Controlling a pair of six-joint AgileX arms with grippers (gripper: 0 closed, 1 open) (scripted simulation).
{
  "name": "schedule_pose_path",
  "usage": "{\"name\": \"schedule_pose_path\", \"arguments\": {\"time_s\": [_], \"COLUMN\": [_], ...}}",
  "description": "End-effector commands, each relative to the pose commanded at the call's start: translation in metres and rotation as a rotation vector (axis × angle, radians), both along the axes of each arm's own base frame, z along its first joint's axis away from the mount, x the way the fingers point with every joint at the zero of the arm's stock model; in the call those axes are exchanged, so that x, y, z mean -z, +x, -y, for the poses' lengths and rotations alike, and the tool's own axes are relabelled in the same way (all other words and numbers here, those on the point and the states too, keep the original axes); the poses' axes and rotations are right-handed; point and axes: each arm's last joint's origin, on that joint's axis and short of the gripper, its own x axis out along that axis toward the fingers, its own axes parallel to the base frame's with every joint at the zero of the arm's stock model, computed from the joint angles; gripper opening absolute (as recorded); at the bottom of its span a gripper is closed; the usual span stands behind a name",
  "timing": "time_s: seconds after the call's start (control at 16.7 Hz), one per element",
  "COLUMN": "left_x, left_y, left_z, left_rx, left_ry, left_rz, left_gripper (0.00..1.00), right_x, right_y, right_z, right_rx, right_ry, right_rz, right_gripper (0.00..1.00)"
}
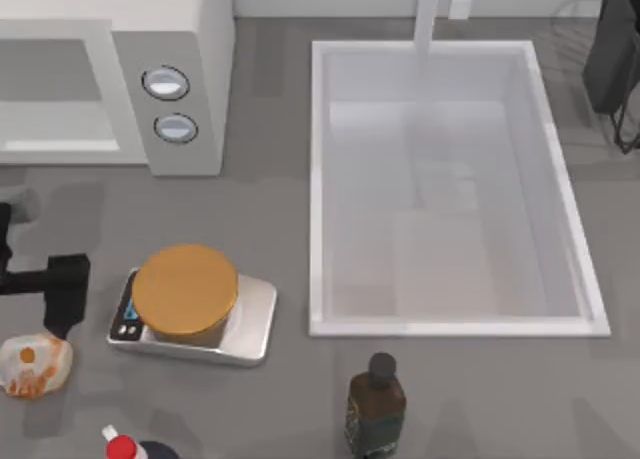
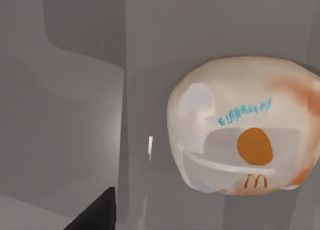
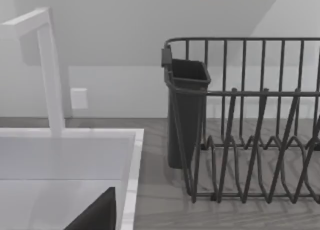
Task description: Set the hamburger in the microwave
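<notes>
Top view has my left pincer (image 1: 62, 314) hanging just over the hamburger (image 1: 34, 366) at the table's (image 1: 290, 209) front left; can't tell its grip. Scale (image 1: 195, 304) sits beside it, microwave (image 1: 120, 69) farther back. Right pincer's (image 1: 615, 54) parked far right, grip unclear too.

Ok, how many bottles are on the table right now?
2: a dark bottle at the front edge below the sink, and a red-capped bottle at front left, partly cut off. Others may lie outside the view.

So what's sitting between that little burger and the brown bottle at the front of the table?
In the top view, the silver scale with its orange-tan disc stands between the hamburger and the brown bottle, a little farther back; a red-capped bottle stands nearer the front edge.
</notes>
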Motion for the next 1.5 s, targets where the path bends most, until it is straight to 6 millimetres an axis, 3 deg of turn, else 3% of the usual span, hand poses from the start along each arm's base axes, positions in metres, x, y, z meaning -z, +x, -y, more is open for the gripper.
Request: {"name": "schedule_pose_path", "arguments": {"time_s": [0.36, 0.6, 1.02, 1.5], "left_x": [0.043, 0.069, 0.076, 0.076], "left_y": [-0.005, -0.003, 0.001, 0.001], "left_z": [-0.009, -0.004, 0.002, 0.002], "left_rx": [0.0, 0.0, 0.001, 0.001], "left_ry": [0.002, 0.003, 0.0, 0.0], "left_rz": [-0.004, -0.008, -0.001, -0.001], "left_gripper": [1.0, 1.0, 1.0, 0.4], "right_x": [0.0, 0.0, 0.0, 0.0], "right_y": [0.0, 0.0, 0.0, 0.0], "right_z": [0.0, 0.0, 0.0, 0.0], "right_rx": [0.0, 0.0, 0.0, 0.0], "right_ry": [0.0, 0.0, 0.0, 0.0], "right_rz": [0.0, 0.0, 0.0, 0.0], "right_gripper": [1.0, 1.0, 1.0, 1.0]}}
